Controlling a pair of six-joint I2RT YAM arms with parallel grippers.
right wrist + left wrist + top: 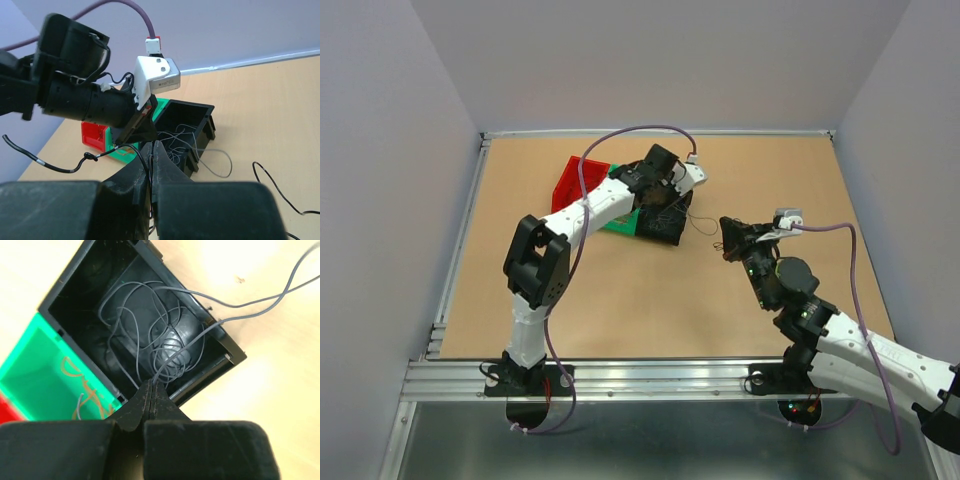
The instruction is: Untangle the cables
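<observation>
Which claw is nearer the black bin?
Left. The left claw is at the black bin rim, shut on grey cables; the right claw, shut on a dark cable, stands apart beside it.

From above, the cables are too thin to tell apart, and the left arm hides much of the black bin. In the left wrist view a red sliver, probably another bin, is cut by the edge; grey strands run off top right.

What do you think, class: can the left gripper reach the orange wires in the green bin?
Probably yes: the green bin beside the left gripper is open, nothing covering the orange wires. The gripper, shut on a grey wire, must release first.
</observation>
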